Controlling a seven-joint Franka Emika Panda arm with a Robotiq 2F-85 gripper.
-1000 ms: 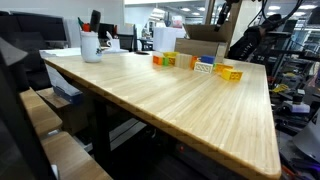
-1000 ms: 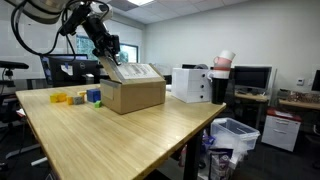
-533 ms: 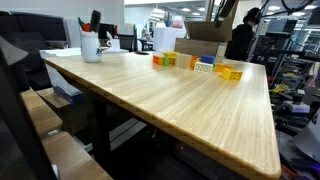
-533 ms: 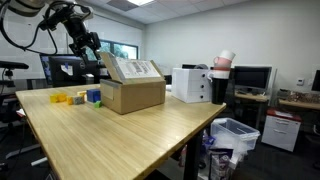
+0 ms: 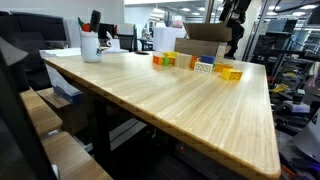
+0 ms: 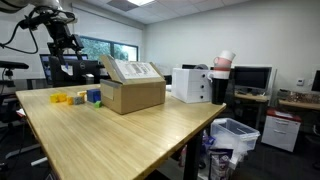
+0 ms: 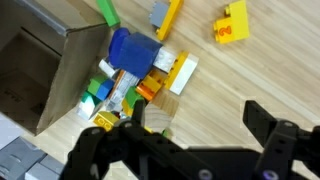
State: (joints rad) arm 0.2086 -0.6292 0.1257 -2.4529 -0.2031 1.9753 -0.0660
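Observation:
My gripper (image 7: 198, 128) is open and holds nothing; only a wooden block and bare wooden table show between its black fingers (image 7: 266, 118). Just beyond the fingers lies a heap of coloured toy blocks (image 7: 135, 72), with a loose yellow block (image 7: 232, 24) off to one side. An open cardboard box (image 7: 48, 62) stands beside the heap. In both exterior views the gripper (image 6: 63, 46) (image 5: 234, 22) hangs well above the row of blocks (image 6: 76, 97) (image 5: 197, 63), apart from the cardboard box (image 6: 132, 90).
A white mug of pens (image 5: 91, 44) stands at one corner of the long wooden table (image 5: 170, 100). Beyond the box are a white drawer unit (image 6: 192, 84), monitors and desks. A bin (image 6: 232, 135) sits on the floor by the table's end.
The arm has swung away from above the cardboard box to above the blocks and risen a little. Its jaws have gone from nearly shut to wide open.

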